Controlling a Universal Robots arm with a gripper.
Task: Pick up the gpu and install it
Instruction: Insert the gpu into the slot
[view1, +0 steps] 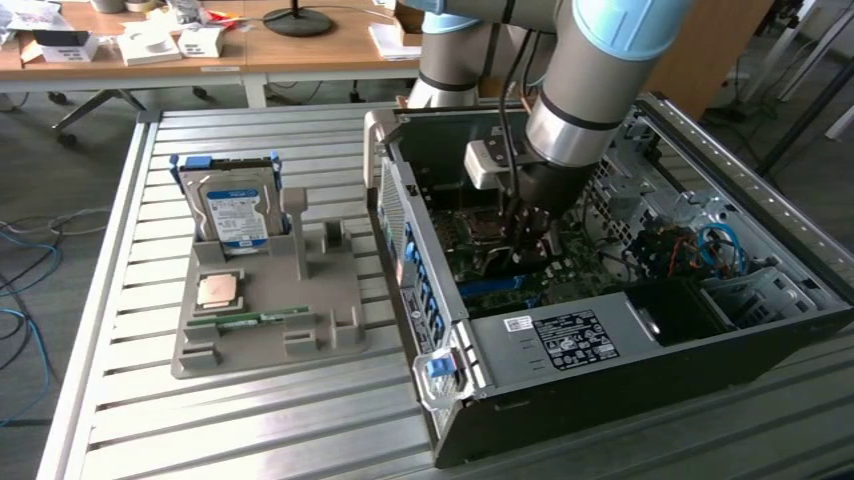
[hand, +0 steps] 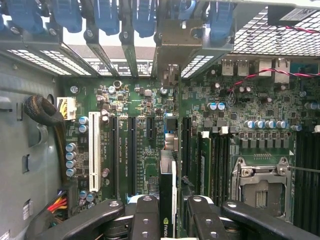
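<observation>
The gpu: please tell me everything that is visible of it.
The gpu shows edge-on: a thin card with a dark edge, a pale strip along it and a small logo near the gripper. It stands on edge over the green motherboard, inside the computer case, clamped between the gripper's fingers. Whether it is seated I cannot tell.

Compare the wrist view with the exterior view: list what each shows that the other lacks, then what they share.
Wrist view: the gpu, edge-on, clamped in the gripper over the green motherboard, near its dark expansion slots and one white slot.
Exterior view: the arm, its end inside the open computer case; beside the case, a grey tray carrying an upright hard drive, a processor chip and a memory stick.
Both: the motherboard and its processor socket.
</observation>
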